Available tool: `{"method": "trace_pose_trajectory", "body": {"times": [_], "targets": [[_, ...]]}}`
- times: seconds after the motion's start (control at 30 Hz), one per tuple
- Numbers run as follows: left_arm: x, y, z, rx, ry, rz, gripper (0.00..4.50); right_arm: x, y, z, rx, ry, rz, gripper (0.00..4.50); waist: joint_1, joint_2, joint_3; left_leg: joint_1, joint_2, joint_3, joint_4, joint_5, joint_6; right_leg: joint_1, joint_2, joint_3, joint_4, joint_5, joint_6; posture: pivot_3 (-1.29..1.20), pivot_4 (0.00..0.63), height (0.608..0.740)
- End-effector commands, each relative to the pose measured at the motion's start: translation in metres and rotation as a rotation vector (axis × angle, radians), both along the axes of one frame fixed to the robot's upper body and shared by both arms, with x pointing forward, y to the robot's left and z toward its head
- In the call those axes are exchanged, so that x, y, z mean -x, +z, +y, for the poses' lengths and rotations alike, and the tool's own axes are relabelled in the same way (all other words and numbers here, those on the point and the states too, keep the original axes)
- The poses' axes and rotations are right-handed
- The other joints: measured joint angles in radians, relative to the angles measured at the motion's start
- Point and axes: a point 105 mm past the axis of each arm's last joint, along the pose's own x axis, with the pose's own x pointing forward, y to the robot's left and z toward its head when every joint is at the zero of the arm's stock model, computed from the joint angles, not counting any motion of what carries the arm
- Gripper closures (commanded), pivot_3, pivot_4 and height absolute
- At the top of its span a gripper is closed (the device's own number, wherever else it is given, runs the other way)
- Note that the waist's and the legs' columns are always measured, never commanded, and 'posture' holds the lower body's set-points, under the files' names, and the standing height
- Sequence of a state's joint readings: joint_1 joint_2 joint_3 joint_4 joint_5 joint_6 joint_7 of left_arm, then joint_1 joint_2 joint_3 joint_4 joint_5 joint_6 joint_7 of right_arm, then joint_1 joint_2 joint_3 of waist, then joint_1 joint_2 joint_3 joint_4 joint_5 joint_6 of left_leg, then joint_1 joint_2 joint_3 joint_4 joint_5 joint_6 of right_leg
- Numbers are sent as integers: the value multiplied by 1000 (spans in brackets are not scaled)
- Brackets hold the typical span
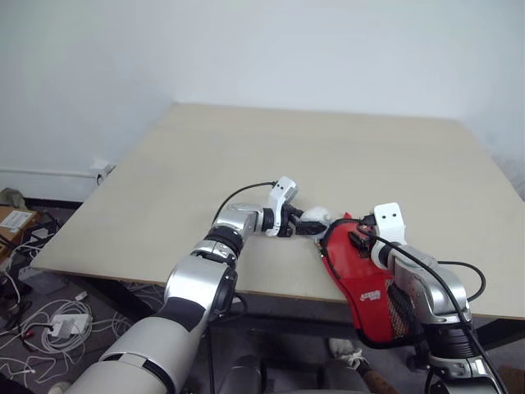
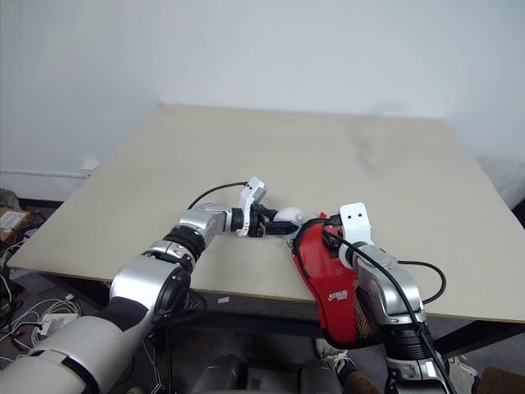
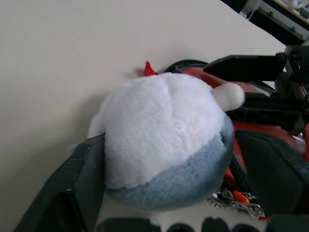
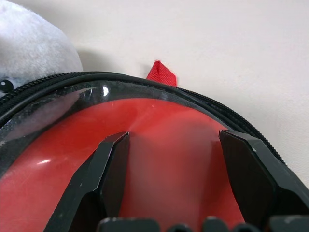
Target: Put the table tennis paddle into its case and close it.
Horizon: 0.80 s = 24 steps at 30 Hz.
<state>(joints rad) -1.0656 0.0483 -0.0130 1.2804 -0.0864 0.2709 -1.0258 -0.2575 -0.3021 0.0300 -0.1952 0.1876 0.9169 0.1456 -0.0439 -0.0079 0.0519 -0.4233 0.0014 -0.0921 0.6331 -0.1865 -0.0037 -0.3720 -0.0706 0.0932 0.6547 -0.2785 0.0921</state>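
Note:
The case (image 1: 361,279), red with a white logo and a black zip rim, lies tilted at the table's front edge, its lower part past the edge. My right gripper (image 1: 358,238) is over its upper end. In the right wrist view its fingers (image 4: 111,169) stand apart against the glossy red face (image 4: 159,121), nothing between them. A white and blue-grey plush ball (image 3: 164,140) hangs on a small chain (image 3: 231,200) at the case's top. My left gripper (image 1: 314,223) reaches in from the left with its jaws around the ball, one finger touching it. The paddle is hidden.
The light wooden table (image 1: 328,156) stretches bare behind the case to the white wall. The front edge runs just under both hands. Cables and a power strip (image 1: 57,324) lie on the floor at the left, beside a cardboard box (image 1: 12,222).

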Motion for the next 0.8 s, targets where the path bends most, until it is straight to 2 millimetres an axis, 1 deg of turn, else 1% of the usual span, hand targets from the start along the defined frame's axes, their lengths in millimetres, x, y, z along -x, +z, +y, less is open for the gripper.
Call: {"method": "trace_pose_trajectory", "body": {"times": [0.03,0.1,0.17,0.23,0.3,0.33,0.43,0.6,0.8], "targets": [[-6,16,-11,22,2,-42,1890,16,-20,5,8,54,113,1264,1,0,0,0,0,0,0,0,0,0,0,0,0,0,0,0,0,740],[-12,24,-11,50,50,-50,2533,20,-22,7,9,71,130,1264,0,-1,0,0,0,0,0,0,0,0,0,0,0,0,0,0,0,740],[-18,31,-10,71,85,-59,3194,23,-26,5,19,63,146,1264,0,-1,0,0,0,0,0,0,0,0,0,0,0,0,0,0,0,740],[-23,43,-13,112,116,-74,3726,29,-33,4,34,64,179,1264,-1,-1,0,0,0,0,0,0,0,0,0,0,0,0,1,0,0,740],[-29,55,-16,151,150,-86,4126,35,-37,7,49,92,199,1264,0,-1,0,0,0,0,0,0,0,0,0,0,1,0,1,0,0,740],[-32,60,-17,157,178,-96,4212,38,-37,10,46,107,202,1264,0,-1,-1,1,0,0,1,0,0,0,0,0,1,0,1,0,0,740],[-39,77,-24,182,214,-148,4279,44,-39,16,29,126,216,1264,-1,-1,0,0,0,0,1,0,0,0,0,0,1,0,1,0,0,740],[-51,109,-29,232,291,-206,4286,51,-44,19,53,156,234,1264,-1,-1,0,1,0,0,2,0,-1,0,0,0,2,0,1,0,0,740],[-58,126,-21,272,339,-234,4306,47,-41,16,43,122,224,1264,-1,-2,0,0,0,0,2,1,-1,0,0,0,2,0,1,0,0,740]]}}
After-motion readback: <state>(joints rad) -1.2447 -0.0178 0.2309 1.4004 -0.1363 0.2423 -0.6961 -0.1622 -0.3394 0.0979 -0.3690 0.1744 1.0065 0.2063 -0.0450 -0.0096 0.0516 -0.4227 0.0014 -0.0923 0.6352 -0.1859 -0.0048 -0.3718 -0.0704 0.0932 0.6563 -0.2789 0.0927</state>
